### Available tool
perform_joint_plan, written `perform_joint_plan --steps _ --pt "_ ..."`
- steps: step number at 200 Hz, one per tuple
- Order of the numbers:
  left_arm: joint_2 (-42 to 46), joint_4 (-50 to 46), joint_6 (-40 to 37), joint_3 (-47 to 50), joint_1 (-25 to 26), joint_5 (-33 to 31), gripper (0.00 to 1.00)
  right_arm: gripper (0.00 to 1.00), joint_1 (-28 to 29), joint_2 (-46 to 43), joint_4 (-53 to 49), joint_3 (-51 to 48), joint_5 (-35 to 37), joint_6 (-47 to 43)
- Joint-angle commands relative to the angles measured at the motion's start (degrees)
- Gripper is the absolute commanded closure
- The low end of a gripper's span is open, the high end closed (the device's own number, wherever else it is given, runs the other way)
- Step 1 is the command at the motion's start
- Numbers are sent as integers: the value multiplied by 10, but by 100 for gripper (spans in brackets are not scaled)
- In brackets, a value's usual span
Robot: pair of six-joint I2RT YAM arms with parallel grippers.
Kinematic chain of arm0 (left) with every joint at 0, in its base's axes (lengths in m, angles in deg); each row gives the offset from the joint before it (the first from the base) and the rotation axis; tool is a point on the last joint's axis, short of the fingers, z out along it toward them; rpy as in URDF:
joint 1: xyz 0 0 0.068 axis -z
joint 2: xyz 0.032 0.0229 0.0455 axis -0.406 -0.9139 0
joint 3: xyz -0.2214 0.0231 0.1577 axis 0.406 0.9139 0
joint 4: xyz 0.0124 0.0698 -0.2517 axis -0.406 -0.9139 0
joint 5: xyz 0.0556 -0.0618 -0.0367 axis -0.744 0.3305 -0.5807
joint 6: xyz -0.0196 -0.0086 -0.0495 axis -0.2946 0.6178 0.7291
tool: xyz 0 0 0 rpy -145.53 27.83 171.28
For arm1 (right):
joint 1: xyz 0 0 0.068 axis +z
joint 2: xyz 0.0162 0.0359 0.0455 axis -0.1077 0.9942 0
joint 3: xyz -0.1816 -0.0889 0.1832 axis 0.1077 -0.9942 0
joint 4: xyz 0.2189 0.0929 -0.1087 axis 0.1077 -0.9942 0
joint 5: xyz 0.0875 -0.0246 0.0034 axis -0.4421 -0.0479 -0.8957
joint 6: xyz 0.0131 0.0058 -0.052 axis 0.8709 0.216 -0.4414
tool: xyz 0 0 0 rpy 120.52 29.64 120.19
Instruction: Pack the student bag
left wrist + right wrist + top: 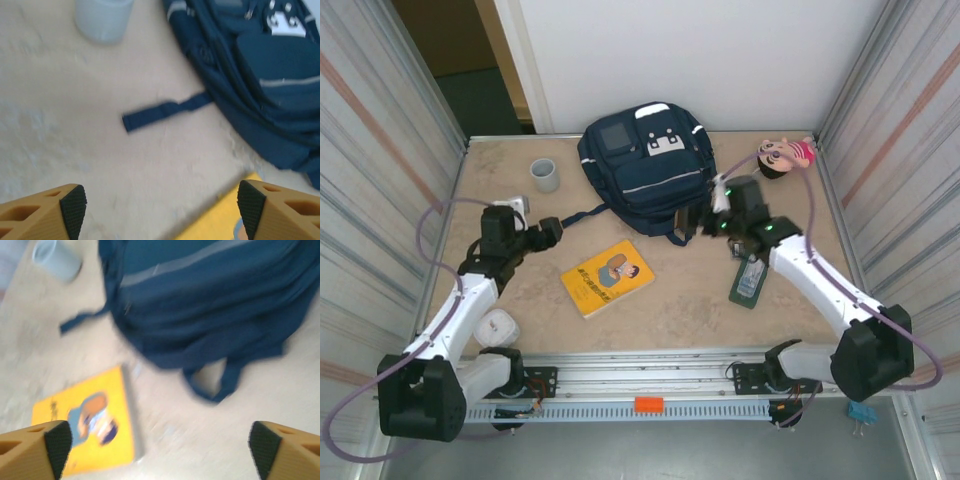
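The student bag [645, 170] lies on the worktop [690, 305], contents hidden; left hand [160, 205] and right hand [160, 440] gape wide, empty.

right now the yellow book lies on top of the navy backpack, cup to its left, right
No: the yellow book lies on the table, apart from the navy backpack, as the top external view shows. The cup is to the backpack's left.

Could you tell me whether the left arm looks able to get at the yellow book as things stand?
Probably yes. The left gripper is open over bare table, the yellow book lies close beside it, and nothing stands between them.
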State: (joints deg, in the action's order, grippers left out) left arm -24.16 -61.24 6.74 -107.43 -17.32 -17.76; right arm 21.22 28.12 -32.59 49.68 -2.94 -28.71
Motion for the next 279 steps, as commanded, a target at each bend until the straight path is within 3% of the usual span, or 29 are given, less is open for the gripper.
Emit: perform_joint_plan --steps 1,32,75,117,174,212,248,279 --pt "-5 -6 55 20 5 69 20 15 70 9 -1 -55 42 117" --pt "-7 12 58 41 6 80 20 25 160 65 81 -105 104 201" --pt "12 37 82 76 6 87 21 38 195 194 140 -62 91 220" --pt "43 32 75 94 5 68 21 48 234 263 162 -19 89 227" --pt "65 -13 59 77 -1 54 20 53 269 373 208 95 43 212" --pt "74 -34 50 61 -6 45 20 52 277 443 226 186 19 188" --pt "74 -62 11 27 1 31 20 51 271 425 261 188 14 173" --pt "62 -70 -44 -9 55 -10 20 50 237 315 335 67 16 196"
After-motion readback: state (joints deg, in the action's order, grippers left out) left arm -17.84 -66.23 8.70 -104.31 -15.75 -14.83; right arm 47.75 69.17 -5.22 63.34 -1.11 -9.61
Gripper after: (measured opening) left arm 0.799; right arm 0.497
